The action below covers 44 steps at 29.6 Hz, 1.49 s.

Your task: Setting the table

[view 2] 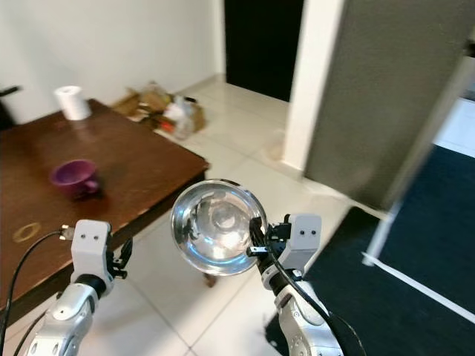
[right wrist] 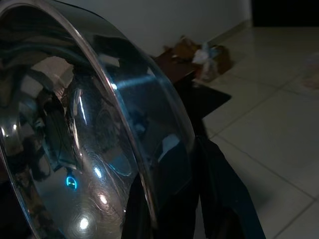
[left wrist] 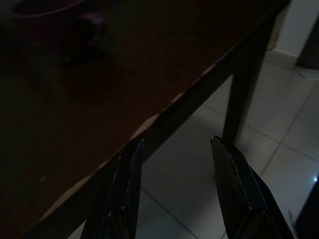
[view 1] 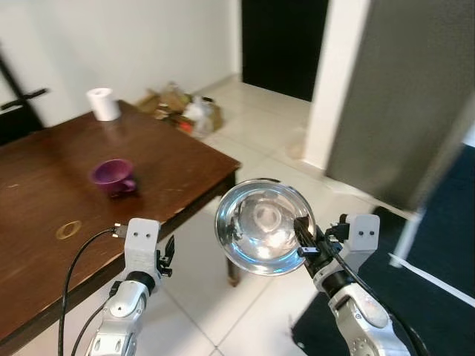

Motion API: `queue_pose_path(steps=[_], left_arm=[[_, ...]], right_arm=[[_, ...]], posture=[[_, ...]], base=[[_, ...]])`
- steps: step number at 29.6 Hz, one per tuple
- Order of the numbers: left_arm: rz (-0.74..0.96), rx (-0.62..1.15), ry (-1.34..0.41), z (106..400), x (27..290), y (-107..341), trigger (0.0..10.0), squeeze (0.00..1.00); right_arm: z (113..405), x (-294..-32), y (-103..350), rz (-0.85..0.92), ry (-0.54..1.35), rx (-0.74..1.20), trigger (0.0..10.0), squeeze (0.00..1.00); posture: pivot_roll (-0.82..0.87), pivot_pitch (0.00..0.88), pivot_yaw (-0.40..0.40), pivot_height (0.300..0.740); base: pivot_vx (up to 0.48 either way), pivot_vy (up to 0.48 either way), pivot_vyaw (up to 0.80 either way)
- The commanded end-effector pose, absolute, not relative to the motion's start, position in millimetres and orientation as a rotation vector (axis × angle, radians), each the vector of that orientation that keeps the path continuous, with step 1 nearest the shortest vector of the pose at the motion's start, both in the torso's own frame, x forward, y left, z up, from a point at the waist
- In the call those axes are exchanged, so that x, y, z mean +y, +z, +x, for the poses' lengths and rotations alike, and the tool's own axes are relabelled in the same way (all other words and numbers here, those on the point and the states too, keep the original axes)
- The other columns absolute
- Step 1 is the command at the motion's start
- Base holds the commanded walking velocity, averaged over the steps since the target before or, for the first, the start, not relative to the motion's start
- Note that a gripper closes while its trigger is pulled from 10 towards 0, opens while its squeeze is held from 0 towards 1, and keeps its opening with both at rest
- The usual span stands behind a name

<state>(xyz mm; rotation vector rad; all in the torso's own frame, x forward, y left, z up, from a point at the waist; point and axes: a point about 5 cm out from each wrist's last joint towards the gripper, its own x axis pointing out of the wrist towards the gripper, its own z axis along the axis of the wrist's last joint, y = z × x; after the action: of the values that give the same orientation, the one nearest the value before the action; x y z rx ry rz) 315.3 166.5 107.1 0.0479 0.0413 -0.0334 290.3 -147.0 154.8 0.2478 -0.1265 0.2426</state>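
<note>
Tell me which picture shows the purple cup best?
The left eye view: the purple cup sits whole and well lit on the brown table. The right eye view shows it too, nearer the edge. The left wrist view shows just a dark, dim piece.

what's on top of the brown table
On the table stand a purple cup and, at its far edge, a white paper roll. A faint ring mark shows nearer the robot. The cup's inside is in view.
</note>
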Motion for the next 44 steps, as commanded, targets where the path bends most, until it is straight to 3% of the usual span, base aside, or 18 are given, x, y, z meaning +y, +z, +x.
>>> queue_pose_path(steps=[1, 30, 36, 44], left_arm=[[0.046, 0.064, -0.031, 313, 168, 103, 10.0, 0.00], [0.048, 0.081, -0.026, 313, 168, 101, 10.0, 0.00], [0.045, 0.066, -0.027, 316, 167, 105, 10.0, 0.00], [0.051, 0.024, -0.029, 325, 165, 117, 10.0, 0.00]], right_arm=[[288, -147, 155, 0.256, 0.253, -0.133, 10.0, 0.00], [290, -153, 153, 0.252, 0.195, -0.118, 10.0, 0.00], [293, -163, 155, 0.280, 0.109, -0.127, 10.0, 0.00], [295, -173, 172, 0.322, 0.053, -0.236, 10.0, 0.00]], posture=[[-0.02, 0.092, 0.110, 0.740], [-0.02, 0.096, 0.107, 0.740], [-0.02, 0.095, 0.108, 0.740], [-0.02, 0.092, 0.113, 0.740]], base=[[0.000, 0.000, 0.80], [0.000, 0.000, 0.80], [0.000, 0.000, 0.22], [0.465, 0.000, 0.00]])
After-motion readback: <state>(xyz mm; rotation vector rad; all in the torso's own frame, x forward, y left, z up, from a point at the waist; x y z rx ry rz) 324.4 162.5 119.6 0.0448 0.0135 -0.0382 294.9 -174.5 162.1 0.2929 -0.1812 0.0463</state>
